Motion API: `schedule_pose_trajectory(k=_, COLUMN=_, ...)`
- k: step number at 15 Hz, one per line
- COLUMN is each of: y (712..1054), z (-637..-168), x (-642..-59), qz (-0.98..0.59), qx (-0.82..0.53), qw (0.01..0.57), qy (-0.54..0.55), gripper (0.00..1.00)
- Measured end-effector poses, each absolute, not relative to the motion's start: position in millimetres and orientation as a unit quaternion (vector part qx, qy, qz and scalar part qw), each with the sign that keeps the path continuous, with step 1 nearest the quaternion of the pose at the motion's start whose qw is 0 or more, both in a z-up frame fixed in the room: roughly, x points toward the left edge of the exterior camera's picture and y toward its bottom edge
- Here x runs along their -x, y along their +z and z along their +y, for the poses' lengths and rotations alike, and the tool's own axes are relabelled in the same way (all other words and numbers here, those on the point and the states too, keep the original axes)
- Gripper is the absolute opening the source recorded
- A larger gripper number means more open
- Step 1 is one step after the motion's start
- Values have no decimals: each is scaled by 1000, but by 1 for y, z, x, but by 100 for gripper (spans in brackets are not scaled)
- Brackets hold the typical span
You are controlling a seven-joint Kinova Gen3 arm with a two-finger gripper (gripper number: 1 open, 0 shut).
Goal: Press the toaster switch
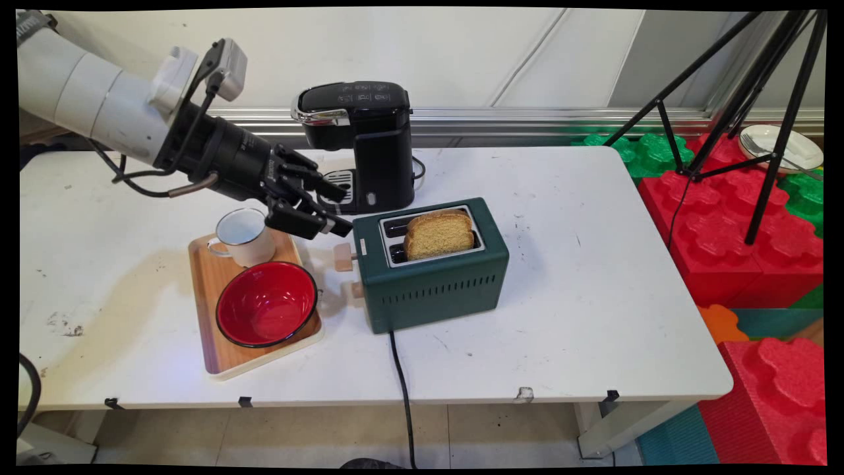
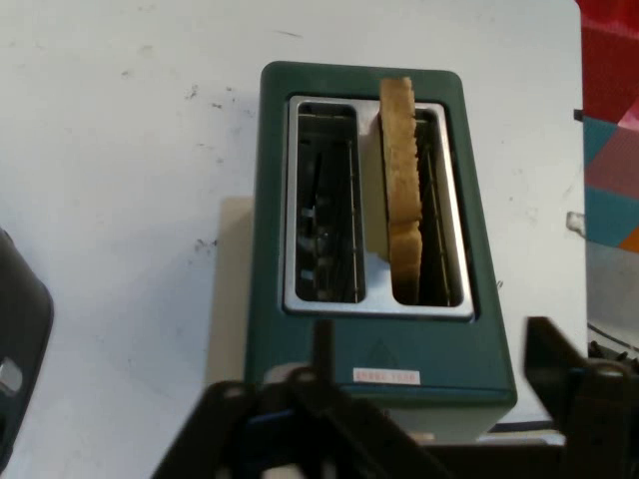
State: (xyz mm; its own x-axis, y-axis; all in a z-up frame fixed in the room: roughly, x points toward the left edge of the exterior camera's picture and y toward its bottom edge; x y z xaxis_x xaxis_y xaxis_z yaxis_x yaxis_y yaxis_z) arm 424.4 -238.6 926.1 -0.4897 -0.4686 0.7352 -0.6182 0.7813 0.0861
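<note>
White desk (image 1: 593,277) carried green toaster (image 1: 432,280), black coffee machine (image 1: 369,142) behind. My claw (image 1: 330,211) hovered wide open, empty, at toaster's lever end. Bread slice (image 2: 401,190) stood in one slot: light, crumbly; pinch protruding top edge gently.

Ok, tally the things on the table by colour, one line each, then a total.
Green: 1, toaster
Black: 1, coffee machine
Red: 1, bowl
White: 1, mug
Brown: 2, toast slice, wooden tray
Total: 6
</note>
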Motion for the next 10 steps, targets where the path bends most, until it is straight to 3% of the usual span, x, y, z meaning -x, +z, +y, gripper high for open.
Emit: schedule_pose_trajectory(k=10, y=905, z=-235, x=-420, qz=-868, qx=-315, qw=368, qy=108, gripper=0)
